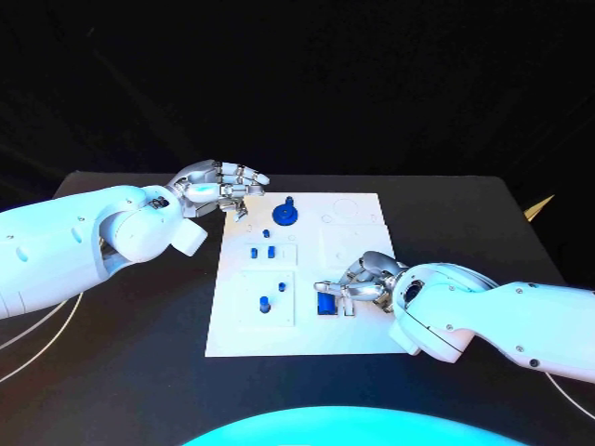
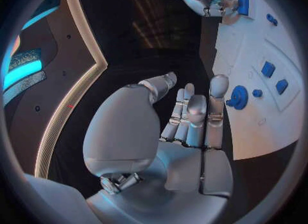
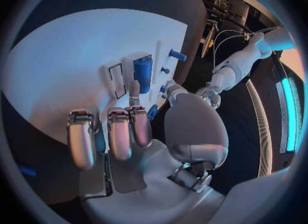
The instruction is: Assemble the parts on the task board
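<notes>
Right hand (image 1: 358, 282) partly hides blue part (image 1: 327, 303)

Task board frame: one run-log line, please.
left hand: open, off board's far-left corner | right hand: on blue block | task board: assembly unfinished

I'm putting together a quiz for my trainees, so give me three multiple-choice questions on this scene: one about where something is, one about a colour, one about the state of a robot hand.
1. Where is the left robot hand?
A. at the far left corner of the flat white rectangular task board
B. at the board's near edge
C. off the table

2. What colour is the small round knobbed part near the board's far edge?
A. red
B. blue
C. yellow

3. What is the left robot hand doing?
A. gripping a part
B. pressing on the board
C. holding nothing

Answers: 1 A, the head view shows it at that corner. 2 B, it looks blue in the head and left wrist views. 3 C, the left wrist view shows bare fingers.
</notes>
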Controlling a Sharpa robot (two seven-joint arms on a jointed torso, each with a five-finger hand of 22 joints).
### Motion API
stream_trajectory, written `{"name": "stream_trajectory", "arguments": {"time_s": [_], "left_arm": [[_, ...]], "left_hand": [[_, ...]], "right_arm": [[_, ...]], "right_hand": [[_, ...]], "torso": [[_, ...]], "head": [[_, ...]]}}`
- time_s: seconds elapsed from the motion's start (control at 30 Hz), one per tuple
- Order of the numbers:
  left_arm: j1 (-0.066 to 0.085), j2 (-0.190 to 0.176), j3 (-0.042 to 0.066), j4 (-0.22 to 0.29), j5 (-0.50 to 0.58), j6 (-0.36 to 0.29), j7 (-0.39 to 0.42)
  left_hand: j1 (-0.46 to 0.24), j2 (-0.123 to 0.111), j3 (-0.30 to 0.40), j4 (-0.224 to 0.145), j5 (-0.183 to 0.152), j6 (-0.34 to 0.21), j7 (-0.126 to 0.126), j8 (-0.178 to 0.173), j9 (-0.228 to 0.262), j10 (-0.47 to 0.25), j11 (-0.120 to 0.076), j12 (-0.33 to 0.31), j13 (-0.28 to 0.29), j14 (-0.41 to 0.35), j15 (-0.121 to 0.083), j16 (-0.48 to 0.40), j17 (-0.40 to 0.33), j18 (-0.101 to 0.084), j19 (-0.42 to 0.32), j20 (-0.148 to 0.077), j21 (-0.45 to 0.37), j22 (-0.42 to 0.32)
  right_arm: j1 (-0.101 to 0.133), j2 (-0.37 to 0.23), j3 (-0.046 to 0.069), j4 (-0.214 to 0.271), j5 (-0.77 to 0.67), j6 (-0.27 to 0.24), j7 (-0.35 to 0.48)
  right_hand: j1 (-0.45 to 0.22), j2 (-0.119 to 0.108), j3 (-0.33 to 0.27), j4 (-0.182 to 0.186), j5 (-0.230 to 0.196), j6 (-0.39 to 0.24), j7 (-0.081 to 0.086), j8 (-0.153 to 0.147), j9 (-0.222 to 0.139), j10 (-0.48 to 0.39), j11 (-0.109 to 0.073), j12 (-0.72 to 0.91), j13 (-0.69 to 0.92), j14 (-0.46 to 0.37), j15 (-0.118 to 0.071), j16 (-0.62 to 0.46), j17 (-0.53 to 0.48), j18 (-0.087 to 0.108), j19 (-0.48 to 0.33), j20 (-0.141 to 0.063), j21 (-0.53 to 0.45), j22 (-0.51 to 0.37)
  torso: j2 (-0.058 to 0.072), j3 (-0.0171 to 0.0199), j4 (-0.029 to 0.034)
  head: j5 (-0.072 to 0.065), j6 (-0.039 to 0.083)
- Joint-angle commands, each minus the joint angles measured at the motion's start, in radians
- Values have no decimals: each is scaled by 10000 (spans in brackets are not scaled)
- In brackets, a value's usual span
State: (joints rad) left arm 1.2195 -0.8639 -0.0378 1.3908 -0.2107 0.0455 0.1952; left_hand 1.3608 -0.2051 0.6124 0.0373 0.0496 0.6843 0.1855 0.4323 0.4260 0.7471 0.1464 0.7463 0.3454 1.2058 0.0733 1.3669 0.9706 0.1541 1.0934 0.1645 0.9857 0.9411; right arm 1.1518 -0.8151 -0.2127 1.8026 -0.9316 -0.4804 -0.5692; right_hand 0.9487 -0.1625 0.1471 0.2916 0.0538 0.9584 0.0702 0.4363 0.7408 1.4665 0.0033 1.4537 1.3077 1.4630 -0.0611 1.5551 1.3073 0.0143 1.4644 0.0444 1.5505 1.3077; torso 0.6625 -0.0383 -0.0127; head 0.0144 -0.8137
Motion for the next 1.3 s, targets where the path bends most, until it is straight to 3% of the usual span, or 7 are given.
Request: {"name": "stream_trajectory", "arguments": {"time_s": [0.03,0.2,0.3,0.57,0.77,0.93,1.3], "left_arm": [[1,4,7,31,-6,155,79],[1,-8,7,37,-8,152,80],[1,-16,7,38,-9,145,79],[1,-19,7,46,-14,131,116],[0,-14,7,41,-11,39,242],[0,-13,6,30,7,11,301],[-2,50,5,-1,22,-3,332]], "left_hand": [[56,70,45,7,42,-86,288,22,-13,-68,-6,51,-16,-89,1,43,-16,86,-98,-3,-64,-12],[56,70,45,7,42,-86,288,22,-13,-68,-6,51,-16,-89,1,43,-16,86,-98,-3,-64,-12],[56,70,45,7,42,-86,288,22,-13,-68,-6,51,-16,-89,1,43,-16,86,-98,-3,-64,-12],[56,70,45,7,42,-86,288,22,-13,-68,-6,51,-16,-89,1,43,-16,86,-98,-3,-64,-12],[82,73,79,-13,42,-107,292,81,-27,-71,-3,78,-46,-111,2,50,-39,84,-108,-5,-50,2],[78,71,78,-11,41,-104,291,88,-27,-66,-3,83,-48,-122,2,46,-55,87,-118,-5,-60,-8],[63,71,75,-1,40,-97,291,103,-27,-53,-4,94,-50,-136,3,41,-75,89,-130,-4,-70,-18]], "right_arm": [[-15,-109,-1,112,-481,232,101],[-17,-390,-1,319,-706,300,207],[-17,-566,-1,478,-821,396,341],[3,-1198,0,787,-1057,364,850],[265,-2061,5,728,-958,-33,2122],[619,-2846,6,598,-685,208,3022],[852,-4160,0,706,-1160,672,3095]], "right_hand": [[-118,21,-214,-1,-34,-82,12,39,22,192,-56,-57,1671,1003,-74,9,2289,-84,988,-84,-46,2510],[910,356,-343,-195,319,-132,4,129,66,205,-61,-56,1689,1003,-78,5,2283,-85,991,-89,-42,2515],[1563,492,-207,-385,218,-157,2,148,57,218,-66,-45,1706,1004,-82,6,2290,-86,993,-91,-37,2519],[2661,446,255,-831,299,-118,-25,134,-40,260,-95,-1,1754,1006,-105,7,2296,-94,1002,-109,-9,2535],[2958,361,550,-885,296,-629,245,-404,-364,215,120,-55,1729,993,62,-19,2240,-75,977,-2,-96,2499],[3062,300,718,-895,225,-989,499,-954,-654,-71,350,-428,1477,931,260,-142,1985,33,827,175,-583,2292],[3004,203,686,-853,283,-778,483,-975,-676,-99,354,-463,1455,929,281,-147,1984,34,825,227,-586,2293]], "torso": [[-2,0,-3],[-1,1,-4],[-3,2,-9],[-6,-1,-14],[-23,-21,-17],[-27,-21,-32],[-33,-43,-29]], "head": [[1,7],[-9,21],[-14,33],[-88,97],[-331,160],[-554,199],[-999,114]]}}
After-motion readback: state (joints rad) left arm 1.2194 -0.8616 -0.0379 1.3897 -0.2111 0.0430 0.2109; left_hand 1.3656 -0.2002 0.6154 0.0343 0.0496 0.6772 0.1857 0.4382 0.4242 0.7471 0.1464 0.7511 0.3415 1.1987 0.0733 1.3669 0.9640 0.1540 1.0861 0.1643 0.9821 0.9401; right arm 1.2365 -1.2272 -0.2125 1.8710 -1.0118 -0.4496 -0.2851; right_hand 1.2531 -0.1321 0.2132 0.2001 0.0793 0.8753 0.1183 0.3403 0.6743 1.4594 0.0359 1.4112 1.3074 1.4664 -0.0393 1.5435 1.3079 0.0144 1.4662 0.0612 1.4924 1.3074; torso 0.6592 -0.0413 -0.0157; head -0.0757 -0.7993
